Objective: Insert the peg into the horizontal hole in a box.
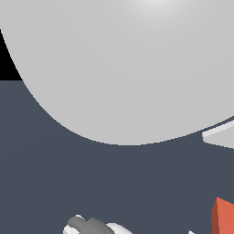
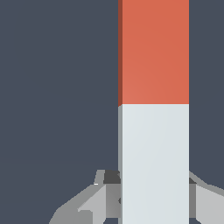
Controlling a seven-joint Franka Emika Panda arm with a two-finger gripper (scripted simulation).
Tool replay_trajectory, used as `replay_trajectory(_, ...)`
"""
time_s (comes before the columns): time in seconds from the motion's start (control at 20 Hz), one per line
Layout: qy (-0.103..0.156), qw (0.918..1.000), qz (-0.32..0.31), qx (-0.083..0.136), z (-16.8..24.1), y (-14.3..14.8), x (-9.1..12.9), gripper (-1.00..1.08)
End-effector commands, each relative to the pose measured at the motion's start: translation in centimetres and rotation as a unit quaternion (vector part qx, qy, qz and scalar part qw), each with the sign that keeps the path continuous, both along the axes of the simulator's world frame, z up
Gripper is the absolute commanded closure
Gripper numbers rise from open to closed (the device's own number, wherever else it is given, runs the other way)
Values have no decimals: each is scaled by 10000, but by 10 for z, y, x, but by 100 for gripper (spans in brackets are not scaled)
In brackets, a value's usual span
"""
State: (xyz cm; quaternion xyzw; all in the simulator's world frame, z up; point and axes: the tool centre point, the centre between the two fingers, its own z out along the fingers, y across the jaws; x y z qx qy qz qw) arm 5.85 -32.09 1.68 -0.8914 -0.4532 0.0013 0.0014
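In the wrist view the peg fills the middle, its orange-red half pointing away from the gripper. Its pale grey-white half sits between the fingers. My gripper is shut on the white half, with a grey finger pressed against each side. In the exterior view only an orange-red end shows at the lower edge on the exterior view's right. The box and its hole are out of view in both frames.
A big rounded pale grey shape very near the camera blocks most of the exterior view. A pale slab pokes in at the exterior view's right edge; what it is I cannot tell. Grey rounded parts sit at the lower edge. Dark floor lies below.
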Motion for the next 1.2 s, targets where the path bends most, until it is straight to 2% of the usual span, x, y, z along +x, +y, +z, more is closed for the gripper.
replay_trajectory(0.0, -16, 10000, 35, -5, 5, 7, 1, 108)
replay_trajectory(0.25, -17, 9999, 136, -4, 14, 29, -1, 108)
replay_trajectory(0.5, -17, 9996, 297, -3, 28, 64, -5, 108)
replay_trajectory(0.85, -18, 9982, 599, -2, 55, 128, -16, 108)
replay_trajectory(1.15, -19, 9958, 919, -3, 84, 196, -30, 108)
